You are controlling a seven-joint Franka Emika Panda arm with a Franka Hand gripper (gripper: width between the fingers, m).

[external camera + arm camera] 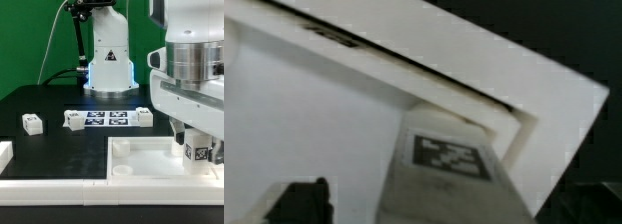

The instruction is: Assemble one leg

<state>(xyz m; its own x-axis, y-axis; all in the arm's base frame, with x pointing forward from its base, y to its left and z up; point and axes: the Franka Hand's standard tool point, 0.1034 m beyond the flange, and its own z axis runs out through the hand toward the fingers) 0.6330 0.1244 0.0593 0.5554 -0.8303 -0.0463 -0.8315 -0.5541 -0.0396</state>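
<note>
My gripper (199, 150) is open around a leg (200, 153), a stubby white block with a black-and-white tag. The leg is upright over the near corner, on the exterior view's right, of the large white panel (150, 165). In the wrist view the leg (450, 160) sits between my two dark fingers (295, 203) of the gripper (441, 212), right by the panel's raised corner rim (491, 75). The leg touches the panel. Three more legs lie on the black table: one (32, 123), a second (73, 119) and a third (145, 116).
The marker board (108, 118) lies between two of the loose legs. The robot's base (108, 60) stands behind it. A white part (5, 155) shows at the exterior view's left edge. A round socket (121, 148) is in the panel's far corner.
</note>
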